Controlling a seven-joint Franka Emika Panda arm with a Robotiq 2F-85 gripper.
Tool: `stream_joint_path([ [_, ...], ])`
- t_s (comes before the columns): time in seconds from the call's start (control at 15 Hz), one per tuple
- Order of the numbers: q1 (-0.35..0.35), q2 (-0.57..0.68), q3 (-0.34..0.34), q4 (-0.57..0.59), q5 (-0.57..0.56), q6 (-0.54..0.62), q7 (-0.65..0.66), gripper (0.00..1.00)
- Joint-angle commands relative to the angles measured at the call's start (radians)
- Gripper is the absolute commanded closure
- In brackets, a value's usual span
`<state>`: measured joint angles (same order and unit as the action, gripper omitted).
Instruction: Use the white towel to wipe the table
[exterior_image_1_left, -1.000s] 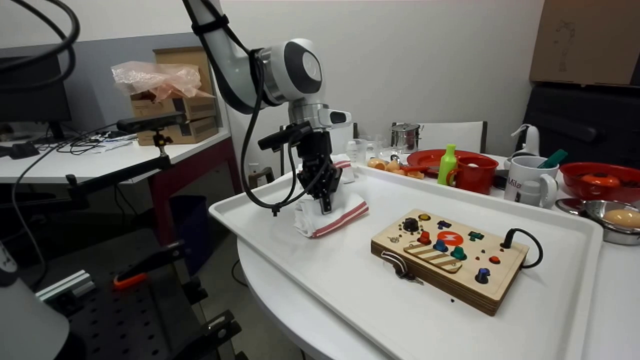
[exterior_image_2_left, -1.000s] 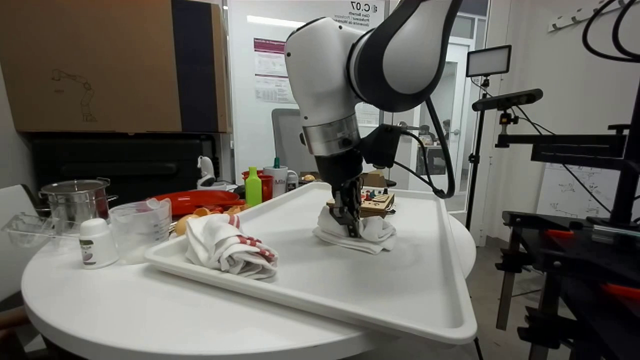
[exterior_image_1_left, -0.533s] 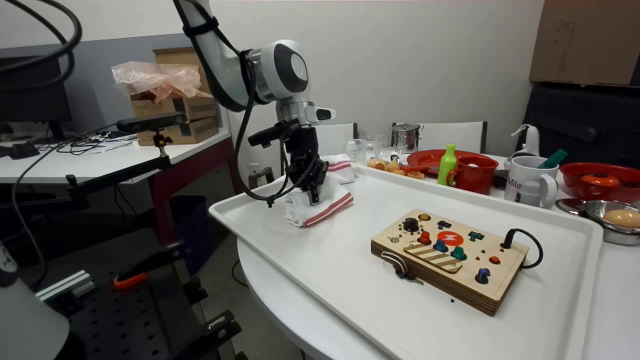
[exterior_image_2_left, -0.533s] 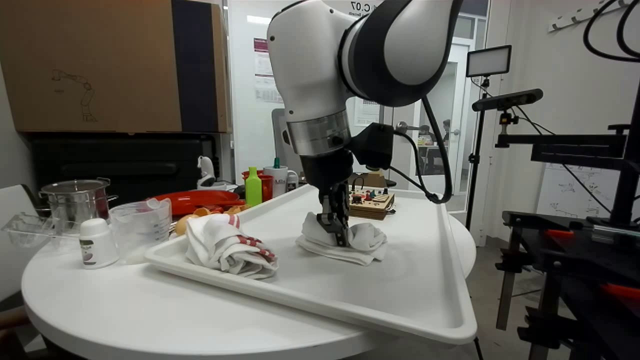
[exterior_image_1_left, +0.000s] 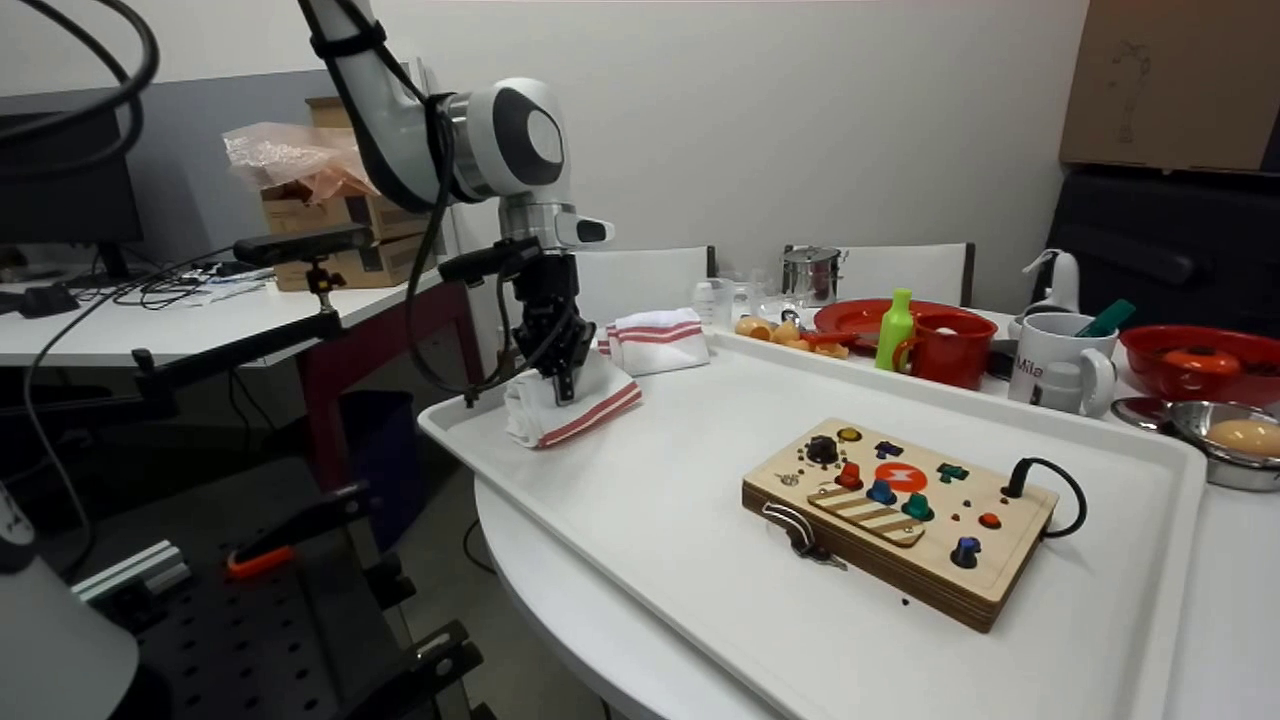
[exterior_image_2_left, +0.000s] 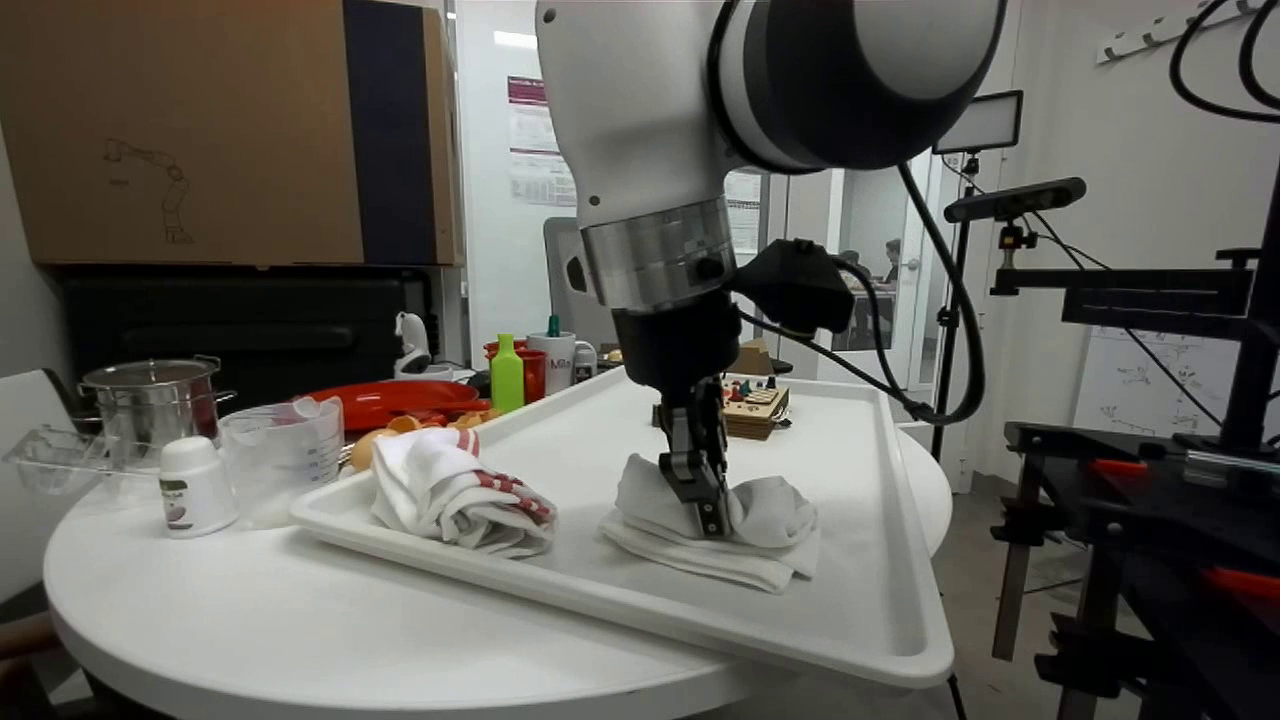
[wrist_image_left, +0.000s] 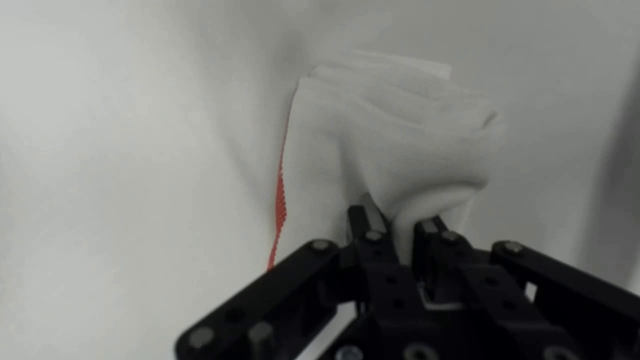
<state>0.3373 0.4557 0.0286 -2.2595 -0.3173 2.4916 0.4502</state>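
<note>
Wiping looks to be the step in hand: the white towel (exterior_image_2_left: 660, 545) lies bunched on the tray (exterior_image_1_left: 690, 520), which serves as the worktop over the round table (exterior_image_2_left: 380, 640), and the gripper (wrist_image_left: 400, 227) has hold of it. In the wrist view the fingers (wrist_image_left: 377, 252) stand narrow, one on either side of a raised fold, with cloth pinched between them. The white towel sits near a short edge of the tray, between its two corners, the red-striped border facing the opposite short edge. A second towel (exterior_image_2_left: 455, 495), also white with red stripes, occupies one of those corners, apart from the held one; a wooden box (exterior_image_1_left: 905, 530) stands toward the opposite short edge, with a dark speck (exterior_image_1_left: 905, 601) on the tray just beside it. How much of the surface is already wiped I cannot tell. With that edge so near, the next move probably calls for a sweep away from it, along the long edge clear of the second towel, under light downward pressure so that the underside lies flat. Straying toward the occupied corner could snag the second towel; pressing hard could bring the fingers down onto the tray through the cloth. The dark speck seems worth a later pass.
</note>
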Motion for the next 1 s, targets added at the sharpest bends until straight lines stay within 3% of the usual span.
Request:
stream_joint_path([
  [0.0,-0.019,-0.061,0.051,-0.068,0.1,-0.002,-0.037,0.97],
  [0.53,0.014,-0.044,0.042,-0.045,0.067,-0.001,-0.017,0.97],
  [0.6,0.011,-0.043,0.045,-0.044,0.071,-0.004,-0.024,0.61],
  [0.67,0.012,-0.043,0.045,-0.044,0.071,-0.004,-0.024,0.6],
  [0.93,0.01,-0.053,0.047,-0.048,0.072,-0.001,-0.036,0.31],
])
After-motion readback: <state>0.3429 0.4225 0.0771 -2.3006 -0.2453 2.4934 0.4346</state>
